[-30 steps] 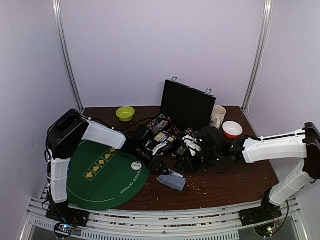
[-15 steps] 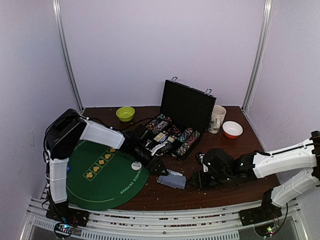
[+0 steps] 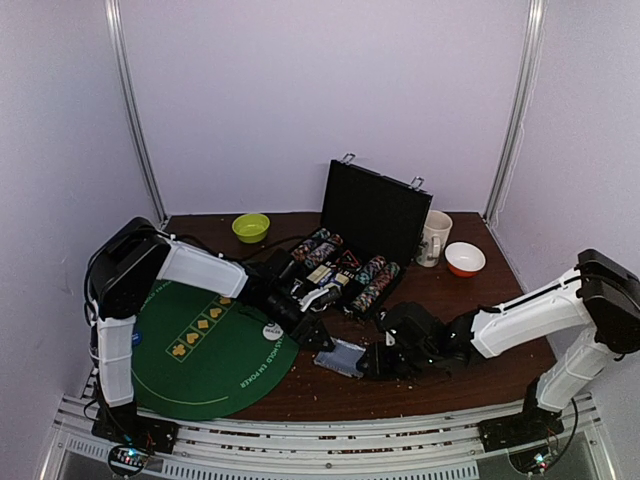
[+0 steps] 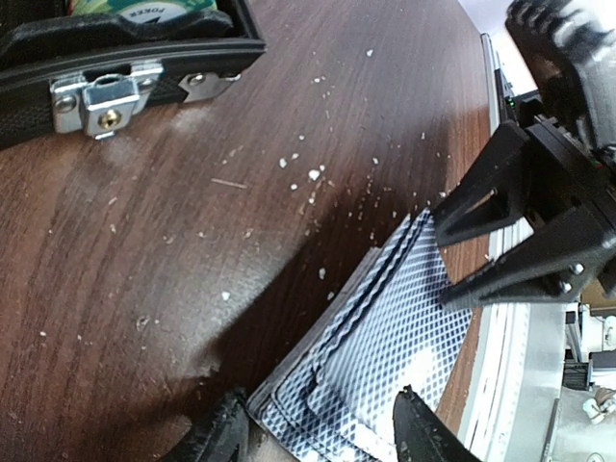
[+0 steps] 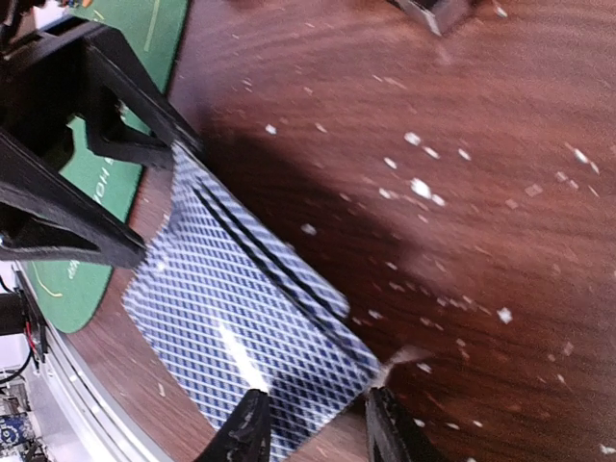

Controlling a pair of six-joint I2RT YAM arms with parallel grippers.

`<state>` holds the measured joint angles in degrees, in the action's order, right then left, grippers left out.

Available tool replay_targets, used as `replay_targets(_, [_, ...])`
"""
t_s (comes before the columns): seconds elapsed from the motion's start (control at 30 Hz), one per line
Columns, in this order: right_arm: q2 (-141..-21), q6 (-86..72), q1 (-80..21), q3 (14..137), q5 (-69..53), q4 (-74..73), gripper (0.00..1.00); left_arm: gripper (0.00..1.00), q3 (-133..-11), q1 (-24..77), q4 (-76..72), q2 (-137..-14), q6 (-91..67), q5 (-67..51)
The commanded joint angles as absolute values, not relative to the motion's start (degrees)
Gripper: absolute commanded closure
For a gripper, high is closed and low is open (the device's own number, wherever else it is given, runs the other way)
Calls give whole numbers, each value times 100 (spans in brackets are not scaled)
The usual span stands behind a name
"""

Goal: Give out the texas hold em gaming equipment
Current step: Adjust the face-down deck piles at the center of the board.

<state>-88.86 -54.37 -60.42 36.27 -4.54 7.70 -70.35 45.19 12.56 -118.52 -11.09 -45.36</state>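
Two sets of jaws at work in front of the black case (image 3: 375,205). Left of the case: green mat (image 3: 200,350), white dealer disc (image 3: 272,331) at its right edge. In front of the case, on the bench (image 3: 470,385): fanned playing cards (image 3: 340,357). Grips their left end across the width in the wide-set left jaws; pinches the right corner in the narrow right jaws. Inside the case: poker chips (image 3: 372,280). Right of it: white mug (image 3: 435,237), orange bowl (image 3: 464,258).
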Motion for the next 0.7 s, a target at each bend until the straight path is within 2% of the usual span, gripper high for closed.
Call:
replay_targets(0.0, [-9112,-5458,-6083,3912,-445,991,65,46,-6895,4484,1467,-11734,-1152,-4428])
replay_targets(0.3, [-9234,-5789,-6120,4132,-105,912,69,47,-6882,4482,1468,-11714,-1143,-4456])
replay_targets(0.47, [-9143,-5574,-6125,4277,63,473,66,47,-6904,4469,1468,-11694,-1134,-4472])
replay_targets(0.57, [-8779,-5042,-6116,4272,249,13,50,47,-6949,4425,1487,-11689,-1121,-4474])
replay_targets(0.67, [-8395,-4083,-6101,4350,102,-343,21,47,-7016,4383,1522,-11688,-1096,-4460])
